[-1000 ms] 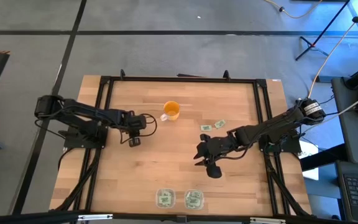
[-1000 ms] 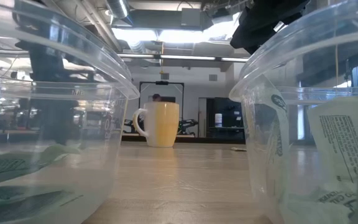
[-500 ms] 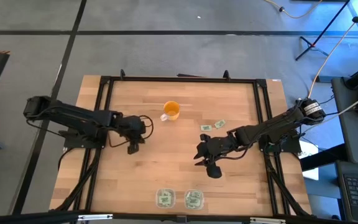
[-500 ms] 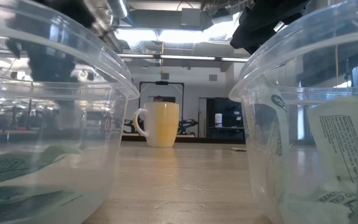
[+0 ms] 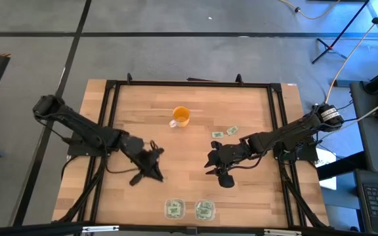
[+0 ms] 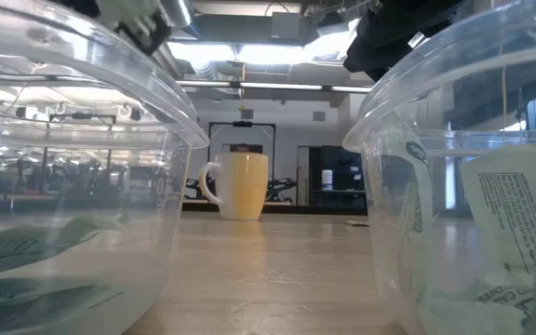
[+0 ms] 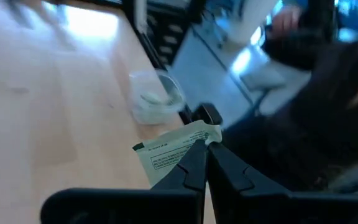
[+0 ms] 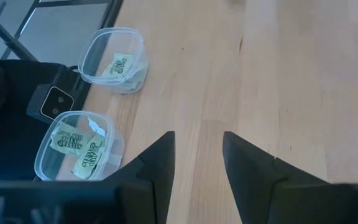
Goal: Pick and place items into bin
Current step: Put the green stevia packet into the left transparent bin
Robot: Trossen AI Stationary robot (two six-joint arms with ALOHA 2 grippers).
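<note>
My left gripper (image 5: 155, 169) hangs over the table's near left part, shut on one pale green and white packet (image 7: 166, 155). Two clear bins (image 5: 174, 208) (image 5: 204, 210) stand at the near edge, and each has packets (image 8: 82, 146) lying inside. Two loose packets (image 5: 217, 134) (image 5: 232, 130) lie flat on the wood at centre right. My right gripper (image 8: 194, 158) hovers open above the table, right of centre, with nothing between its fingers. My left gripper pinches one end of the packet (image 7: 188, 148) between its two fingertips. The rest of the packet sticks out sideways past the fingers, and one corner (image 7: 213, 132) reaches beyond their tips. The packet is lifted clear of the table.
An orange cup (image 5: 181, 117) stands upright at the far middle of the table. Black frame rails (image 5: 110, 118) run along the table's left, right and far sides. Bare wood lies between the two grippers and in front of the bins.
My left gripper has swung from beside the cup toward the table's near edge and the bins. It has risen on the way. It has also tipped from pointing steeply down to nearly level.
</note>
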